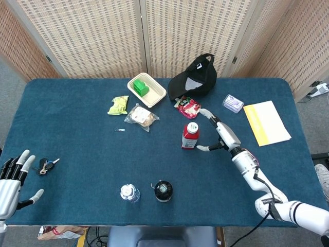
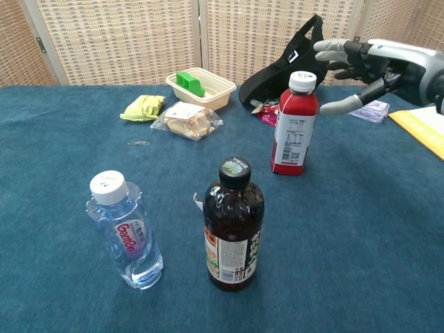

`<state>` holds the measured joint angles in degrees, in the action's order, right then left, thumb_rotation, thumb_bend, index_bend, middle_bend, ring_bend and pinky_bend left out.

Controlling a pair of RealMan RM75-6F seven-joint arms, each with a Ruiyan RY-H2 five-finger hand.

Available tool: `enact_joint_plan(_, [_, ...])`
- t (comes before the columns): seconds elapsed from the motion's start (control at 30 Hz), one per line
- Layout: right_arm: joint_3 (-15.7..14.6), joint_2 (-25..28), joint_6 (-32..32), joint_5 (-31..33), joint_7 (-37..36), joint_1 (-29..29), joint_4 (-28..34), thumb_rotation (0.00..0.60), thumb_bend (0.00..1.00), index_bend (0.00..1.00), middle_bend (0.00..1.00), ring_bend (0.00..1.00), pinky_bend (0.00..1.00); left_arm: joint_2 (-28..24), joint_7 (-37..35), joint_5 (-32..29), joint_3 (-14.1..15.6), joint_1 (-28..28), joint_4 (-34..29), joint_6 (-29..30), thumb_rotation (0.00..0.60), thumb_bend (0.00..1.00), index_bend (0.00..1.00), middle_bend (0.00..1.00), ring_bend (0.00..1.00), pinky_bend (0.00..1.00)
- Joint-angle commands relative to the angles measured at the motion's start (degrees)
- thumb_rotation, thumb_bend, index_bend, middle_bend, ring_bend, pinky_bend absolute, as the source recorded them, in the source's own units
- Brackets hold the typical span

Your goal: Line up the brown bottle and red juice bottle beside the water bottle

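Observation:
The red juice bottle stands upright with a white cap near the table's middle. My right hand is open just to its right, fingers spread around the bottle's upper part without touching it. The brown bottle with a black cap stands near the front edge. Left of it stands the clear water bottle. My left hand is open at the front left corner, holding nothing.
A black cap, a red snack packet, a white tray with a green block, a wrapped sandwich and a green packet lie at the back. Keys lie by my left hand. A yellow pad lies at right.

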<state>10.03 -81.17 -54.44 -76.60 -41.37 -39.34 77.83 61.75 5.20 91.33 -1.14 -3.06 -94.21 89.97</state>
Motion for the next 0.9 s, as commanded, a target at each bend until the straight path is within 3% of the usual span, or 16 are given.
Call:
enact_joint_plan(0.03, [0.1, -2.3, 2.3, 0.4, -1.5, -1.0, -2.8, 0.600, 0.00, 0.00, 0.00, 0.00, 0.00, 0.0, -0.2, -0.1, 0.0, 0.1, 0.2, 0.1, 0.600, 0.17, 0.01, 0.00, 0.04, 0.04])
enact_joint_plan(0.4, [-0.3, -7.4, 6.5, -1.8, -6.2, -2.9, -10.4, 0.600, 0.01, 0.00, 0.04, 0.00, 0.00, -0.2, -0.6, -0.2, -0.2, 0.1, 0.5, 0.2, 0.600, 0.17, 0.01, 0.00, 0.04, 0.04])
enact_joint_plan(0.63, [-0.2, -9.6, 8.1, -2.3, -7.8, -4.0, -14.2, 0.600, 0.12, 0.01, 0.13, 0.00, 0.00, -0.5, -0.3, -0.4, -0.3, 0.1, 0.2, 0.1, 0.600, 0.17, 0.01, 0.00, 0.04, 0.04])
enact_joint_plan(0.7, [0.0, -10.3, 8.3, -2.3, -8.2, -4.2, -15.3, 0.600, 0.17, 0.05, 0.15, 0.02, 0.01, -0.5, -0.2, -0.5, -0.3, 0.0, 0.1, 0.1, 0.600, 0.17, 0.01, 0.00, 0.04, 0.04])
enact_joint_plan(0.83, [0.0, -11.4, 9.2, -2.5, -9.0, -4.7, -17.2, 0.600, 0.25, 0.25, 0.22, 0.07, 0.06, -0.6, 0.0, -0.6, -0.3, 0.0, 0.0, -0.1, 0.600, 0.17, 0.01, 0.00, 0.04, 0.04])
enact_joint_plan(0.9, [0.3, -12.1, 9.2, -2.4, -9.2, -4.9, -18.3, 0.600, 0.29, 0.29, 0.24, 0.09, 0.08, -0.6, 0.1, -0.6, -0.3, -0.1, 0.0, -0.2, 0.600, 0.17, 0.01, 0.00, 0.04, 0.04])
